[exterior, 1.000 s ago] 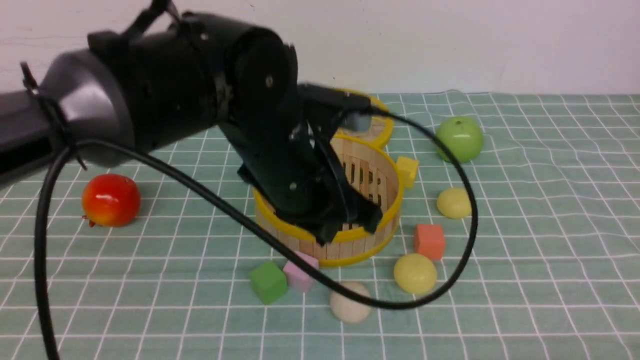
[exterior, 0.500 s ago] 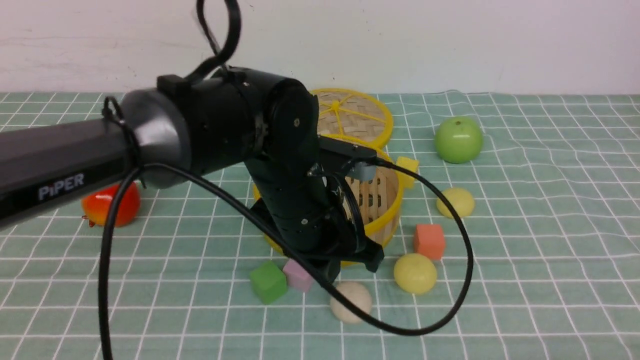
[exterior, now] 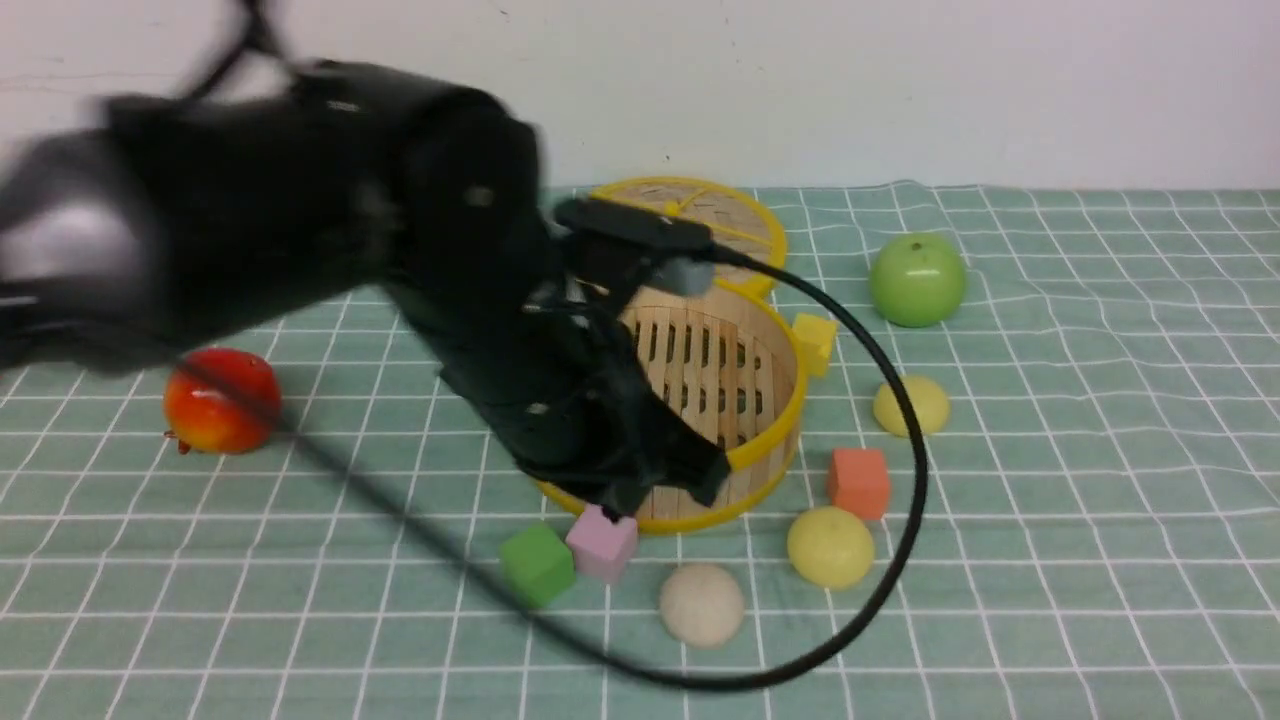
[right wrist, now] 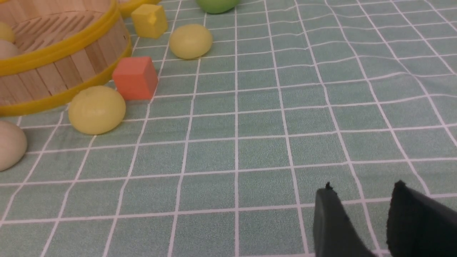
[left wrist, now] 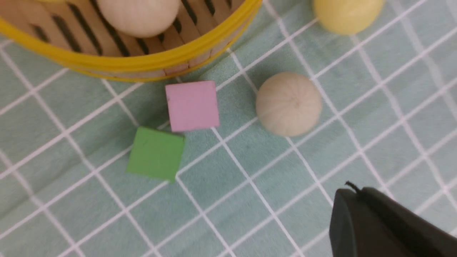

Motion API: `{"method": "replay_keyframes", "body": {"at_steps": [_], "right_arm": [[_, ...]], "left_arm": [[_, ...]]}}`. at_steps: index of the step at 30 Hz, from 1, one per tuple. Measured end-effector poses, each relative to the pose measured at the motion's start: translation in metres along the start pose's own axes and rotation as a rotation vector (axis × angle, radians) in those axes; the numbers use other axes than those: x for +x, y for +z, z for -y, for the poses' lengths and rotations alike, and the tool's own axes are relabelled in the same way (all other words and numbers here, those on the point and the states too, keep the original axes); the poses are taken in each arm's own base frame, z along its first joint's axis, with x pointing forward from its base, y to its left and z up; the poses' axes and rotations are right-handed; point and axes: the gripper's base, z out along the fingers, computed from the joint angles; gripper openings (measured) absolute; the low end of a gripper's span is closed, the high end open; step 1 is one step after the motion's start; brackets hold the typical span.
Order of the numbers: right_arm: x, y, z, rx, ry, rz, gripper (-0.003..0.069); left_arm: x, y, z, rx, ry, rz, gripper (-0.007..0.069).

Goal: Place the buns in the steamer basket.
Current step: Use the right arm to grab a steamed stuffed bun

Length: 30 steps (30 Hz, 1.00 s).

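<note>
left claw (exterior: 662, 490) closed, empty | right claw (right wrist: 362, 189) parted, empty | next: open it, centre over beige bun (exterior: 702, 603), avoid pink cube (exterior: 602, 543)

The front view sits on the robot's side, fairly low, and faces forward over the checked cloth (exterior: 1100, 450) to the white wall (exterior: 900, 90); the left arm (exterior: 300, 230) is close to the lens, blurred, and covers much of the left half. The left wrist view looks almost straight down from near, taking in the basket (left wrist: 142, 64) at its near rim, the pink cube (left wrist: 192, 105), the green cube (left wrist: 155, 153) and the beige bun (left wrist: 288, 104). The right wrist view lies low, slanting across the cloth towards the basket (right wrist: 60, 75) from its right side. All three share the basket, that beige bun (right wrist: 9, 144) and the yellow bun (right wrist: 96, 109) near it
</note>
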Motion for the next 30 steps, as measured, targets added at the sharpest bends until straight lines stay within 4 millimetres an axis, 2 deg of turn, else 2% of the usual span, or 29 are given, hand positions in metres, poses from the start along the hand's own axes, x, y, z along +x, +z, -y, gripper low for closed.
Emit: {"method": "replay_keyframes", "body": {"at_steps": [1,2,6,10,15,16,18,19,20,22,27,30], "right_arm": [[0.0,0.0,0.0,0.0,0.0,0.0,0.0239],[0.0,0.0,0.0,0.0,0.0,0.0,0.0239],[0.0,0.0,0.0,0.0,0.0,0.0,0.0239],[0.0,0.0,0.0,0.0,0.0,0.0,0.0239],[0.0,0.0,0.0,0.001,0.0,0.0,0.0239],[0.0,0.0,0.0,0.001,0.0,0.0,0.0239],[0.0,0.0,0.0,0.001,0.0,0.0,0.0239],[0.0,0.0,0.0,0.001,0.0,0.0,0.0239],[0.0,0.0,0.0,0.001,0.0,0.0,0.0239],[0.0,0.0,0.0,0.001,0.0,0.0,0.0239],[-0.001,0.0,0.0,-0.002,0.01,0.018,0.0239],[-0.003,0.001,-0.004,-0.048,0.195,0.055,0.0239]], "left_arm": [[0.003,-0.001,0.0,0.0,0.0,0.004,-0.0014],[0.017,-0.023,-0.001,0.006,0.001,0.073,-0.0014],[0.054,-0.052,-0.004,0.017,0.0,0.203,-0.0014],[0.107,-0.075,-0.009,0.051,-0.024,0.394,-0.0014],[0.166,-0.087,-0.017,0.097,-0.069,0.646,-0.0014],[0.169,-0.09,-0.017,0.102,-0.071,0.669,-0.0014],[0.194,-0.093,-0.022,0.118,-0.086,0.803,-0.0014],[0.195,-0.091,-0.022,0.117,-0.086,0.803,-0.0014],[0.207,-0.092,-0.025,0.124,-0.091,0.871,-0.0014],[0.218,-0.091,-0.027,0.129,-0.094,0.917,-0.0014],[0.228,-0.089,-0.029,0.134,-0.096,0.944,-0.0014],[0.229,-0.089,-0.029,0.135,-0.096,0.945,-0.0014]]}}
